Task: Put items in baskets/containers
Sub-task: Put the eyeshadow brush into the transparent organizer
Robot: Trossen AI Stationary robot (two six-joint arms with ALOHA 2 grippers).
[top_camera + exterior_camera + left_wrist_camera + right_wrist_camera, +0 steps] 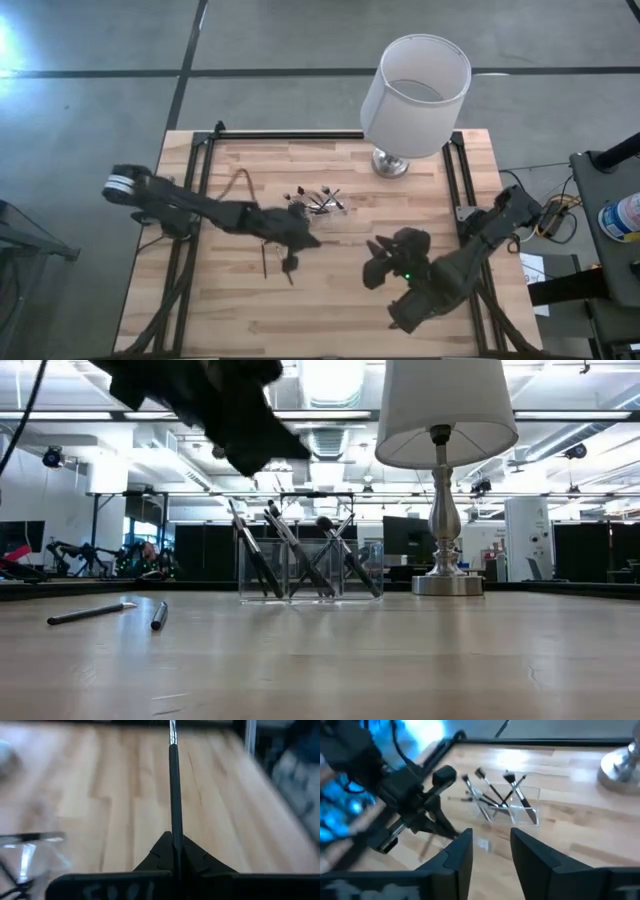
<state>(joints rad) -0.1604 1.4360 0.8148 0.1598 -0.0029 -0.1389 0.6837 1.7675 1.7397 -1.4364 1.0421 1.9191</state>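
- The step in hand looks like a pick just made: the left gripper [290,262], near the table's middle on the left arm's side, has its two dark fingers pressed together on a thin stick-like brush with a black handle and silvery ferrule [174,820], which juts straight out from between them in its own wrist view.
- The small clear plastic container [310,570] stands just beyond that gripper, toward the lamp, and already holds several of the slim dark-handled brushes [495,795], leaning crossed against its walls with their tufted ends up.
- Two more brushes lie flat on the pale wooden slat tabletop [300,310]: a long one [90,612] and a short one seen end-on [158,616], both well apart from the container in the low view.
- The right gripper [491,851] hangs over the table's right half with its broad, flat fingers standing apart and nothing between them, facing the container.
- The next move likely calls for bringing the held brush to the right gripper and letting go as that gripper closes on it, without knocking the light, see-through walls or the brushes inside.
- A white drum-shaded lamp on a polished metal stem [412,95] stands at the far edge, close enough to the container to mind during the carry.
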